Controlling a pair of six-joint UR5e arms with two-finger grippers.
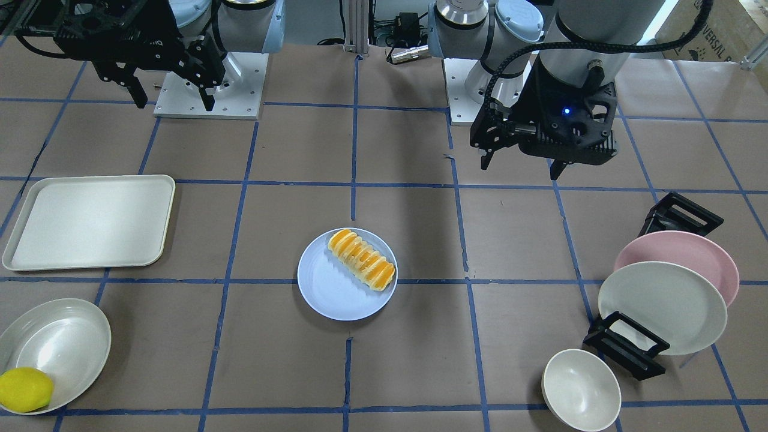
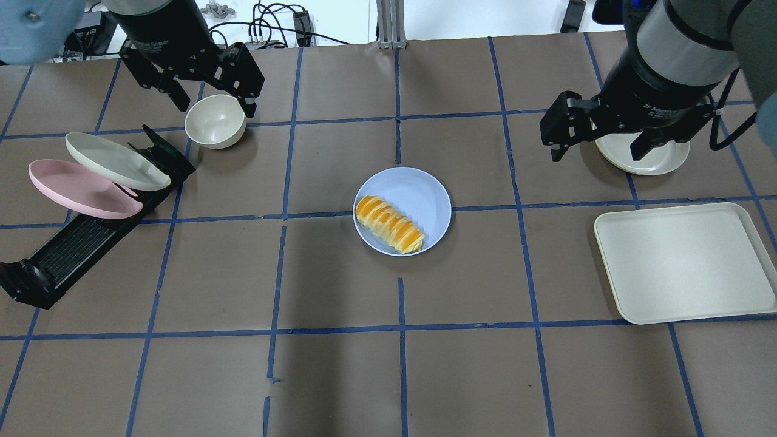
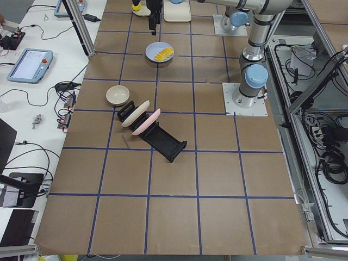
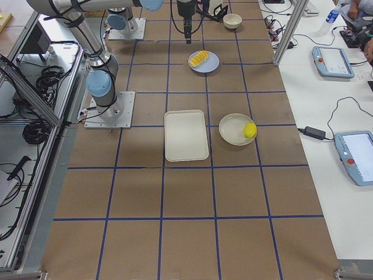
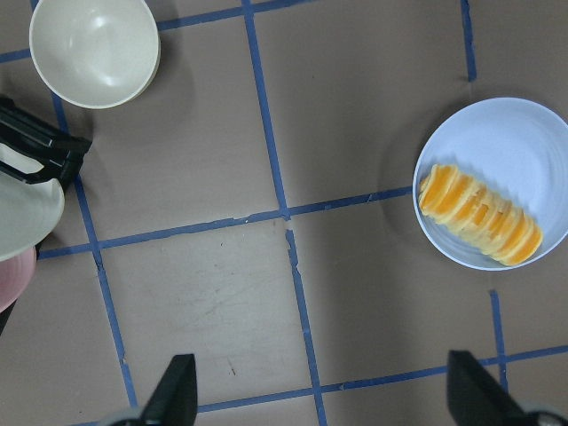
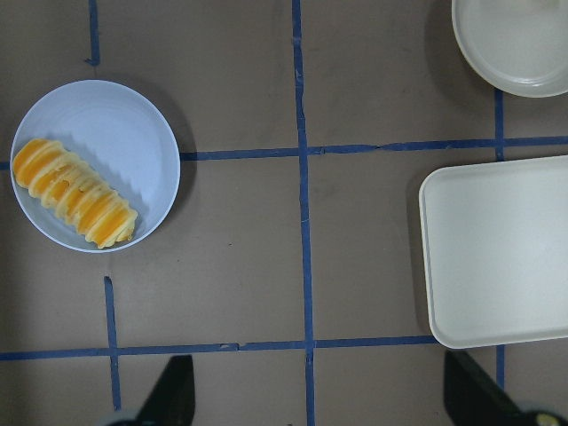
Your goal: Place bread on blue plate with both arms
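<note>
1. Nearest the front-facing camera: a small cream bowl (image 1: 581,390) at the desk (image 1: 408,360) edge, and a lemon (image 1: 24,390) lying at the rim of a wide shallow dish (image 1: 60,342).
2. Bread (image 1: 362,260): lies flat and diagonal on the blue plate (image 1: 327,294), mid-desk. It sits off-centre, on the side toward the robot and its left arm, with both ends close to the rim.
3. Left hand (image 1: 520,169): raised above the desk, fingers spread wide, nothing held. Well apart from the plate, blue light on.
4. Right hand (image 2: 595,153): also raised, fingers spread wide, nothing between them. Well apart from the plate on the other side; in the overhead view it overlaps the shallow dish.
5. Cream tray (image 1: 90,222): flat on the robot's right side, near the dish.
6. Robot's left side: black rack (image 1: 627,345) holding a cream-white plate (image 1: 660,306) and a pink plate (image 1: 690,246), both tilted, the pink one behind. The small bowl sits just beside the rack.
</note>
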